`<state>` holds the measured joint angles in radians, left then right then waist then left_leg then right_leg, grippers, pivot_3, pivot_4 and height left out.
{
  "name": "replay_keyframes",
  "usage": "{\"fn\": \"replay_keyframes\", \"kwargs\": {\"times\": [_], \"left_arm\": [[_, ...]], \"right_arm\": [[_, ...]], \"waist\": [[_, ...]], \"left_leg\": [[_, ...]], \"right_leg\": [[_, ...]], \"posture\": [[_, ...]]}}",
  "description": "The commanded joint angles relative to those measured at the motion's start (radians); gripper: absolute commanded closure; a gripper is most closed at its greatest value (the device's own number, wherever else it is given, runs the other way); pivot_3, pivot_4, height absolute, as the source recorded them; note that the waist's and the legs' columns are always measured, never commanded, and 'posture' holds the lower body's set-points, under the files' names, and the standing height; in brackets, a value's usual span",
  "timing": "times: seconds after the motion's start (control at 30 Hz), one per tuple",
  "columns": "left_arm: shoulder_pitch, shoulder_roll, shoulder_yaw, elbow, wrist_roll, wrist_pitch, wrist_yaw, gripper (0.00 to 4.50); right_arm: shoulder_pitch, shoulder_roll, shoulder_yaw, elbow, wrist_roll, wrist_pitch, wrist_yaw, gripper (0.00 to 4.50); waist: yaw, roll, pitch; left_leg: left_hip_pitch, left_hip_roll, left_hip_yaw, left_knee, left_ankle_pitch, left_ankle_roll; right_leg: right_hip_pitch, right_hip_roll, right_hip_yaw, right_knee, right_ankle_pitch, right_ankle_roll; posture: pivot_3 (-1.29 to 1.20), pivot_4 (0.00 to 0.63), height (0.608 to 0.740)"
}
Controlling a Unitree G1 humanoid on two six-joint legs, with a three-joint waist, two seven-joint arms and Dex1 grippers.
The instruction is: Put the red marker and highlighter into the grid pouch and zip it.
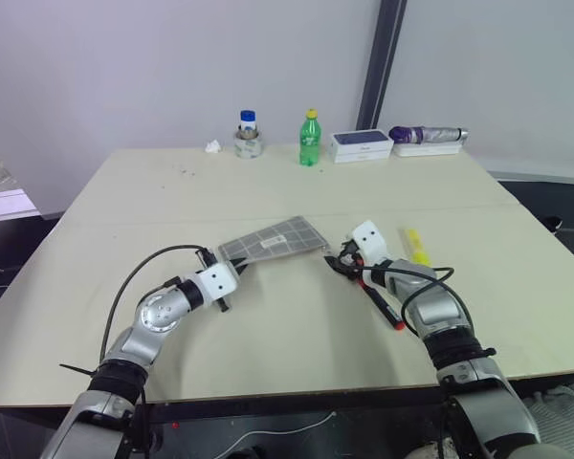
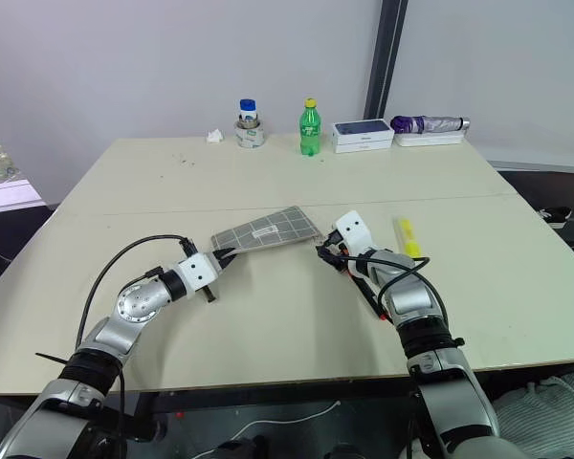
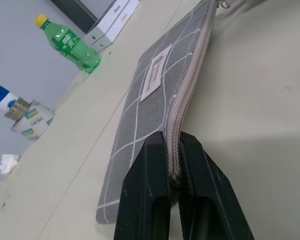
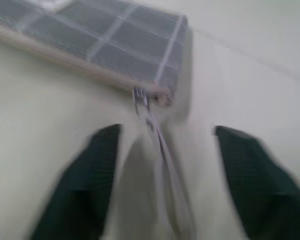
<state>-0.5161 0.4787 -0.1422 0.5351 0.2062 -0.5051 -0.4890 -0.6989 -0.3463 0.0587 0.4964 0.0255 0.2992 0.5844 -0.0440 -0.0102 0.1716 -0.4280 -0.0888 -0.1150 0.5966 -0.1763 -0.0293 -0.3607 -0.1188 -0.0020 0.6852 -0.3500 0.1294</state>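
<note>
Left gripper (image 3: 173, 200): fingers pressed together on the zipper edge of the grid pouch (image 1: 273, 240), at its near-left corner; points level, toward the right.
Right gripper (image 4: 162, 150): fingers apart, nothing between them but the zipper pull (image 4: 147, 112), which hangs loose in the gap; sits just off the pouch's right end, aimed left & slightly down.
Grid pouch: grey w/ white grid, small white label mid-face; near-left corner lifted in the left gripper, far end low toward the counter (image 1: 268, 191); zipper edge faces the near side. Zipper looks closed along the stretch seen from the left wrist, though the rest of it can't be judged.
Red marker (image 1: 381, 304): black barrel, red end; lies on the counter under the right forearm, slanting toward the near-right; partly hidden by the arm. Apart from the pouch.
Highlighter (image 1: 415, 246): yellow, flat on the counter just right of the right gripper, long axis running away from the robot. Apart from the pouch.
Green bottle (image 1: 309, 139): yellow cap, upright, far edge of the counter, centre.
Tape roll & blue-capped jar (image 1: 248, 135): far edge, left of the bottle; jar stands in or on the roll.
White scrap (image 1: 212, 146): crumpled, just left of the roll.
White box (image 1: 361, 145): flat, right of the bottle.
Folded umbrella (image 1: 427, 135): purple & grey, far-right, on a white tray or box.
</note>
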Motion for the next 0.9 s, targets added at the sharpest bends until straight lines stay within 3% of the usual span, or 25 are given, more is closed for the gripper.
{"fn": "replay_keyframes", "kwargs": {"times": [0.03,0.1,0.43,0.9], "left_arm": [[-0.015,0.011,0.02,-0.02,-0.015,-0.001,0.01,4.5],[-0.016,0.011,0.019,-0.021,-0.015,0.0,0.011,4.5],[-0.018,0.008,0.017,-0.015,-0.012,0.004,0.015,4.5],[-0.076,-0.031,0.002,0.03,-0.009,0.022,0.031,4.5]], "right_arm": [[-0.026,0.004,0.015,0.024,-0.005,-0.014,0.018,3.49],[-0.025,0.012,0.022,0.029,-0.006,-0.019,0.023,4.45],[-0.066,0.052,0.027,-0.029,-0.007,-0.063,0.019,4.45],[-0.002,0.125,0.211,-0.278,-0.046,-0.092,0.113,4.45]], "waist": [[-0.001,0.0,0.0],[0.0,0.0,0.0],[0.001,0.0,0.0],[0.001,0.0,0.0]], "left_leg": [[0.0,0.0,0.0,0.0,0.0,0.0],[0.0,0.0,0.0,0.0,0.0,0.0],[0.0,0.0,0.0,0.0,0.001,-0.002],[0.0,0.0,0.0,0.0,0.001,-0.002]], "right_leg": [[0.0,0.0,0.0,0.0,0.0,0.0],[0.0,0.0,0.0,0.0,0.0,0.0],[0.0,0.0,0.0,0.0,0.0,0.0],[0.0,0.0,0.0,0.0,0.0,0.0]], "posture": [[0.0,0.15,0.74],[0.0,0.15,0.74],[0.0,0.15,0.74],[0.0,0.15,0.74]]}}
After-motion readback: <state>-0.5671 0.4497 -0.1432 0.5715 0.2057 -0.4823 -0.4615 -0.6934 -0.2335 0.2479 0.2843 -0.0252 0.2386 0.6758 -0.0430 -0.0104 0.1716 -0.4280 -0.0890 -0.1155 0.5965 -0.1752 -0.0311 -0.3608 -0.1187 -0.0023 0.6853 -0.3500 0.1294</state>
